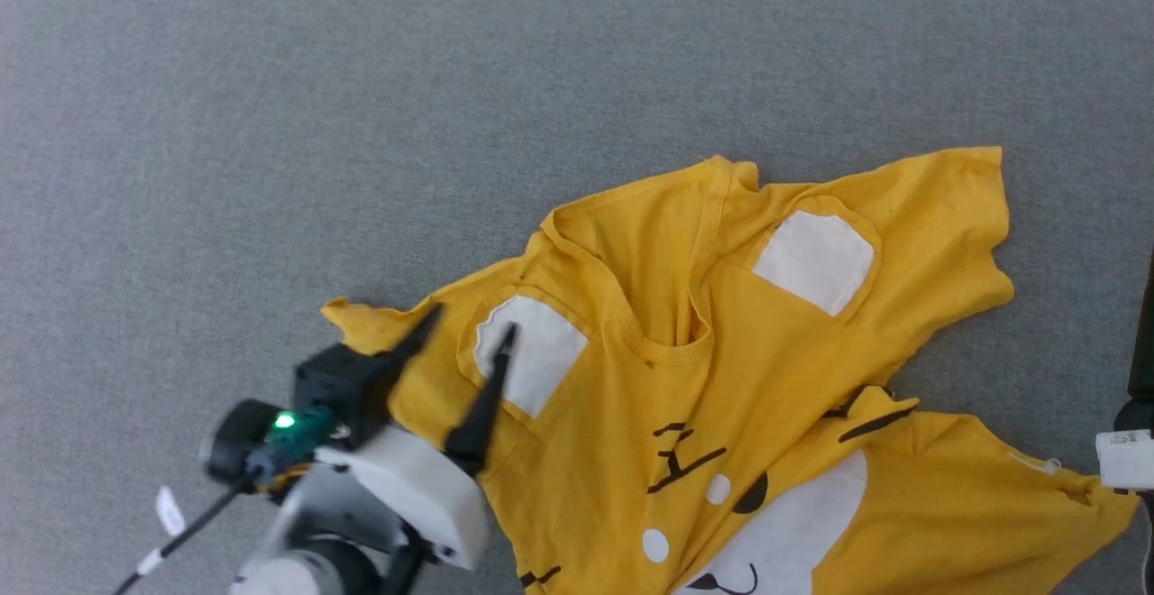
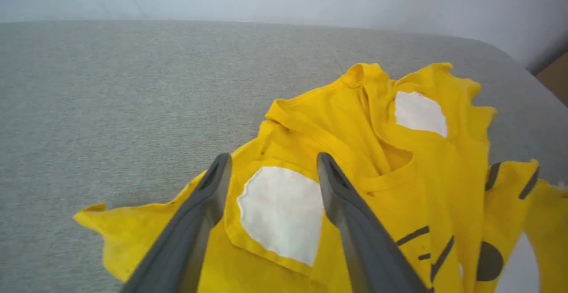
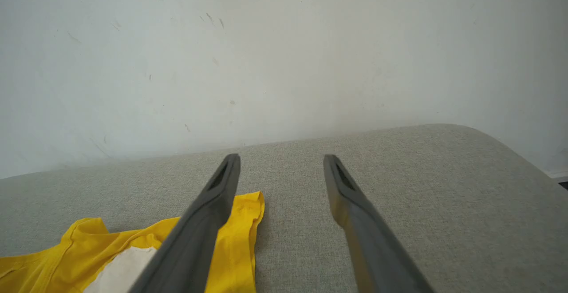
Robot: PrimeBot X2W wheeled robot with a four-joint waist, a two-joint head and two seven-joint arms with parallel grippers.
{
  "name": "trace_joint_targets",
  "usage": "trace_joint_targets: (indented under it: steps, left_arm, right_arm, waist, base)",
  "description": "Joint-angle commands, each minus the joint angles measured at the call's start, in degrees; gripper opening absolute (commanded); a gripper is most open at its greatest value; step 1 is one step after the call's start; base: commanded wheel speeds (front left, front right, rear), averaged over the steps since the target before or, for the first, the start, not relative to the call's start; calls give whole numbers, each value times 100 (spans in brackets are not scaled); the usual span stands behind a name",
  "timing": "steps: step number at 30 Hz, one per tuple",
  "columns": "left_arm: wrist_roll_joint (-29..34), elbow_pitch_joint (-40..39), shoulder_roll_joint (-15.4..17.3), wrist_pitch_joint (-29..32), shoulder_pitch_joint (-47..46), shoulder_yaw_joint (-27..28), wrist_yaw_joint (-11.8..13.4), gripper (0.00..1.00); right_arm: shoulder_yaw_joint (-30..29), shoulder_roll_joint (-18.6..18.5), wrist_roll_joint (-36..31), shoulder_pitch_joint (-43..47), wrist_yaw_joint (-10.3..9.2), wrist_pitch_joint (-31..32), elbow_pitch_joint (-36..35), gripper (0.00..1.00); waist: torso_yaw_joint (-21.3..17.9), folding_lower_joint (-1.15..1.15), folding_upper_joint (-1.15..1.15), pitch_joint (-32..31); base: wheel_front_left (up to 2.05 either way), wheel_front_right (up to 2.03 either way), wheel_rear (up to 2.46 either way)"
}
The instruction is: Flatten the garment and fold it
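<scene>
The garment (image 1: 685, 379) is a yellow T-shirt with white patches and a cartoon face print. It lies crumpled on the grey surface, collar toward the far side, with one sleeve spread to the left. My left gripper (image 1: 474, 319) hovers open over that left shoulder. In the left wrist view the left gripper (image 2: 274, 157) has its fingers on either side of a white patch (image 2: 279, 215), and nothing is gripped between them. My right gripper (image 3: 282, 157) is open and empty above bare surface, just right of the garment's edge (image 3: 242, 239).
A grey fabric surface (image 1: 361, 126) stretches wide to the left and far side of the shirt. A pale wall (image 3: 284, 53) rises behind it. The surface's rounded right edge (image 2: 523, 75) lies close beyond the shirt. A dark part with a white label (image 1: 1125, 458) sits at the right border.
</scene>
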Motion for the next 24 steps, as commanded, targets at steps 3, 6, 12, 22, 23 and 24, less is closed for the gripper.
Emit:
trace_joint_targets:
  steps: [3, 6, 12, 22, 23, 24]
  left_arm:
    - [438, 188, 352, 75, 23, 339, 394, 100]
    - [675, 282, 475, 148, 79, 502, 673, 100]
    - [819, 311, 340, 151, -168, 84, 467, 100]
    - [869, 1579, 309, 799, -960, -454, -128, 33]
    - [821, 1674, 299, 842, -994, -471, -179, 0]
    - [777, 1749, 299, 882, -1021, -489, -234, 0]
  right_arm:
    - [2, 13, -4, 10, -5, 14, -28, 100]
    - [22, 13, 7, -2, -5, 1, -12, 100]
    - [38, 13, 29, -33, -5, -23, 38, 100]
    - [96, 13, 8, -127, -5, -9, 58, 100]
    - [95, 13, 12, -129, -5, -11, 63, 100]
    - [91, 13, 19, -131, -5, -14, 69, 100]
  waist:
    - [-41, 0, -1, 51]
    - [-75, 0, -1, 97]
    - [-90, 0, -1, 177]
    - [-173, 0, -1, 255]
    - [-192, 0, -1, 263]
    - [-213, 0, -1, 275]
  base:
    - [0, 0, 0]
    - [0, 0, 0]
    - [0, 0, 0]
    - [0, 0, 0]
    - [0, 0, 0]
    - [0, 0, 0]
